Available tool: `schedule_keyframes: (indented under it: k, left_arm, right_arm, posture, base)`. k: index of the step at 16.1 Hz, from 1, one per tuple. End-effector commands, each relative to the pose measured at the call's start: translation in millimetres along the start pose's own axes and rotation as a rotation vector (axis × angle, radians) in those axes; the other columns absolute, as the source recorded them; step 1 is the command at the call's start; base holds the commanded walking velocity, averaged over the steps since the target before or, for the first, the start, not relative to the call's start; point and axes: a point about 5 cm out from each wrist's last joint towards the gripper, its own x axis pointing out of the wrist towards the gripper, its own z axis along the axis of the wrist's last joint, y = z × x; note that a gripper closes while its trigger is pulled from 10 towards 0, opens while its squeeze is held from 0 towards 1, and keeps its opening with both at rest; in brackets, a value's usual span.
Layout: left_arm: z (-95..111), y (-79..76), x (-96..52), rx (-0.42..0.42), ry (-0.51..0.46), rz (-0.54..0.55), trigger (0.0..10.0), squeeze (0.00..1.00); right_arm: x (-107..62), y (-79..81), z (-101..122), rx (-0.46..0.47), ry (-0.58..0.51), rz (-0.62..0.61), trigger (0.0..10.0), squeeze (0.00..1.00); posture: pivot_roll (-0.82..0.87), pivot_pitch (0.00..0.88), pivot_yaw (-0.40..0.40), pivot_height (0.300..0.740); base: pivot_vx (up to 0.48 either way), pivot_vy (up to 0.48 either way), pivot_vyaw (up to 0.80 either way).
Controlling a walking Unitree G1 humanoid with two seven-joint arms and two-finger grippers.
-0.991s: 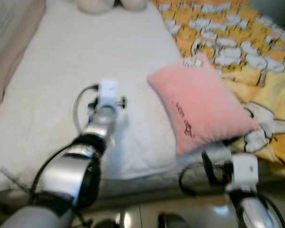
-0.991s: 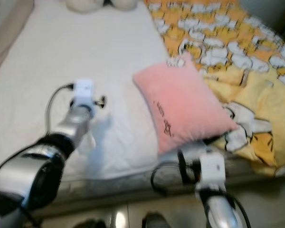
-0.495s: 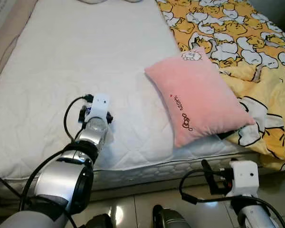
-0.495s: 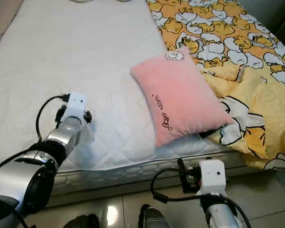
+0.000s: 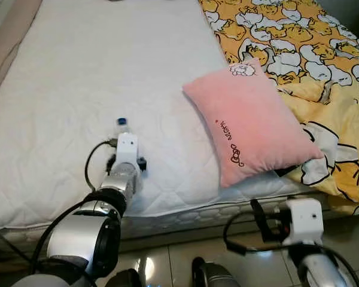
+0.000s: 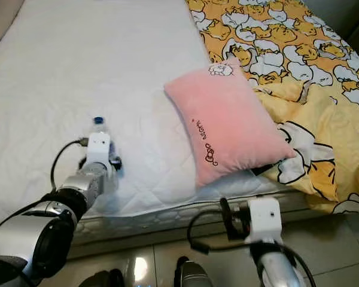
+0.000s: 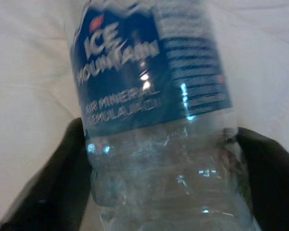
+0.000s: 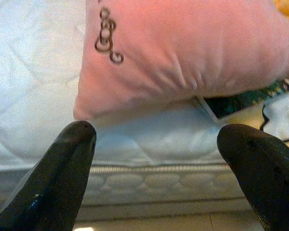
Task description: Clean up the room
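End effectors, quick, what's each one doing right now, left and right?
Left end effector: closed on the water bottle, over the white mattress.
Right end effector: open, holding nothing, pointed at the pink pillow.

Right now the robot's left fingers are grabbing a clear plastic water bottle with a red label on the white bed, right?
Almost. The label is blue, not red, as the left wrist view shows. The left fingers do sit on either side of the clear plastic water bottle with the blue label, and it is on the white quilted bed.
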Motion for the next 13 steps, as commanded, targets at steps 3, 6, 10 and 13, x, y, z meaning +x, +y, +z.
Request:
schedule_keyframes:
  k: [3,6,10,13]
  left_arm:
    - [-18,-7.9,-1.1,0.015,0.055,-0.066,0.0,0.0]
    - [-8,-8.3,-0.7,0.001,0.007,-0.098,0.0,0.0]
    - [17,1.2,-0.8,-0.071,-0.166,-0.154,0.0,0.0]
    - [48,13.3,-13.3,-0.112,-0.488,-0.233,0.0,0.0]
  right_arm:
    - [15.6,-4.3,1,0.001,-0.016,-0.032,10.0,0.0]
    - [31.4,-3.9,6,0.013,-0.046,-0.039,10.0,0.0]
    - [69.9,-1.5,24,0.037,-0.141,-0.059,10.0,0.0]
    - [86.2,-10.7,36,0.063,-0.2,-0.082,10.0,0.0]
  posture:
    - [-0.33,0.086,-0.031,0.74]
    - [-0.29,0.028,-0.009,0.74]
    - [-0.22,0.0,0.045,0.74]
    - [-0.16,0.0,0.036,0.74]
  base:
    - [0.0,0.0,0.0]
    - [0.0,0.0,0.0]
    - [0.0,0.0,0.0]
    - [0.0,0.0,0.0]
